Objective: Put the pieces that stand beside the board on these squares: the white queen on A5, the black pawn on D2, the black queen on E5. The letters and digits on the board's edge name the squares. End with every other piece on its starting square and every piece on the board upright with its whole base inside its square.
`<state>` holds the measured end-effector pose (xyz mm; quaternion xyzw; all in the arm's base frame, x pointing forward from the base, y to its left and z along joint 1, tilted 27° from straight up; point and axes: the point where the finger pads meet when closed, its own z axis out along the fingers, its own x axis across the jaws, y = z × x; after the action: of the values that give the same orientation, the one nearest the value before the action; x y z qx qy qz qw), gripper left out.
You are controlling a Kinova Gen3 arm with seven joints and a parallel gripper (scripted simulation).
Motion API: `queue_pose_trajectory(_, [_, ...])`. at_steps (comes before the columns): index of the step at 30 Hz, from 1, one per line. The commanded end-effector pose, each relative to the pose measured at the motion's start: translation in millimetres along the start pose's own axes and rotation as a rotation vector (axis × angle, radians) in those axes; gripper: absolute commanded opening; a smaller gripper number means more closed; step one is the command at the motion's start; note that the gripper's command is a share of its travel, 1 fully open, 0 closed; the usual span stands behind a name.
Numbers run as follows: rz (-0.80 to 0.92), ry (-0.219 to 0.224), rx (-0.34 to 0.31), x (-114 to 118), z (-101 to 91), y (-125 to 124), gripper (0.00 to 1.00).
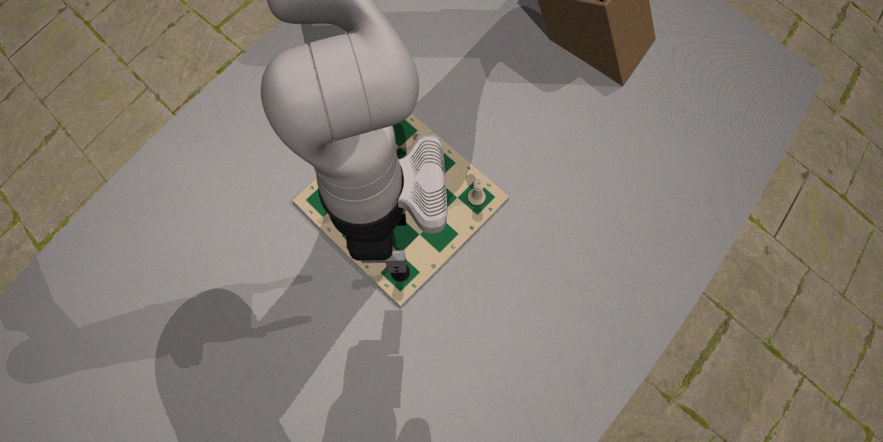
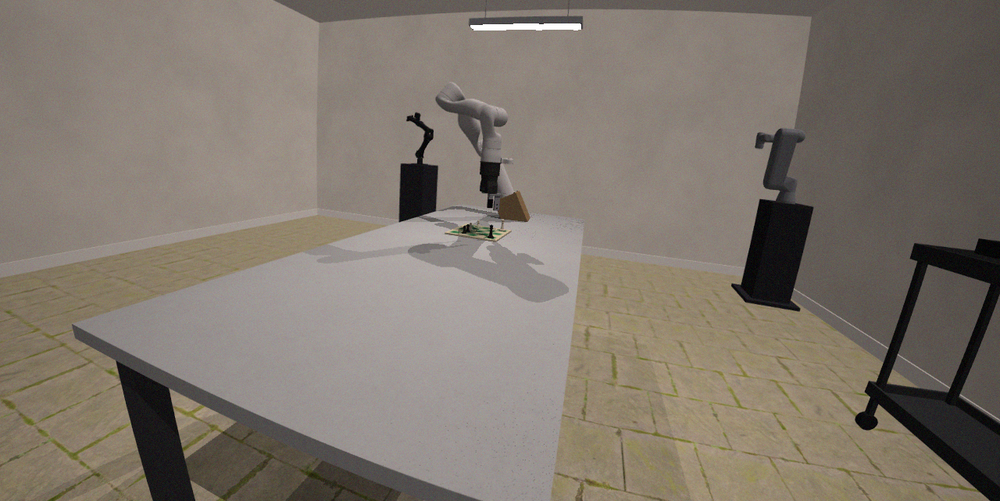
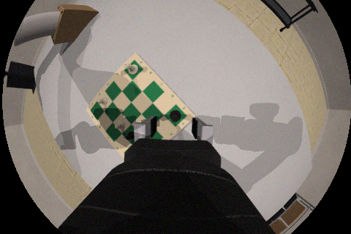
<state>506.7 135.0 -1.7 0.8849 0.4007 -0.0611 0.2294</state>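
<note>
My gripper point(image 1: 395, 263) point(image 2: 493, 203) point(image 3: 174, 124) is open and empty, raised above the E5 corner of the board point(image 1: 458, 226) point(image 3: 186, 110). The black queen point(image 1: 400, 275) point(image 2: 491, 232) point(image 3: 175, 115) stands upright on E5, below the fingers and clear of them. The white queen point(image 1: 477, 193) point(image 2: 501, 225) point(image 3: 132, 68) stands upright on A5. The black pawn point(image 3: 129, 135) appears to stand on D2, in shadow; the arm hides D2 in the top view, and its base outline is unclear.
A white piece point(image 3: 103, 100) stands near A2 and another white piece point(image 3: 120, 126) near C2, in shadow. The arm hides much of the board in the top view. The wooden base block point(image 1: 592, 32) point(image 2: 513, 206) point(image 3: 74, 23) stands behind the board.
</note>
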Motion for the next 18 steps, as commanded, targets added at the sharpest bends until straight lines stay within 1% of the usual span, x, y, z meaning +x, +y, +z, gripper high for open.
queue_pose_trajectory(1, [0.0,0.004,-0.002,1.3,-3.0,0.5,1.0])
queue_pose_trajectory(5, [0.0,0.004,-0.002,1.2,-13.1,0.5,1.0])
queue_pose_trajectory(15, [0.0,0.004,-0.002,1.1,-50.1,0.4,1.0])
queue_pose_trajectory(16, [0.0,0.004,-0.002,1.1,-53.0,0.4,1.0])
queue_pose_trajectory(18, [0.0,0.004,-0.002,1.1,-53.0,0.4,1.0])
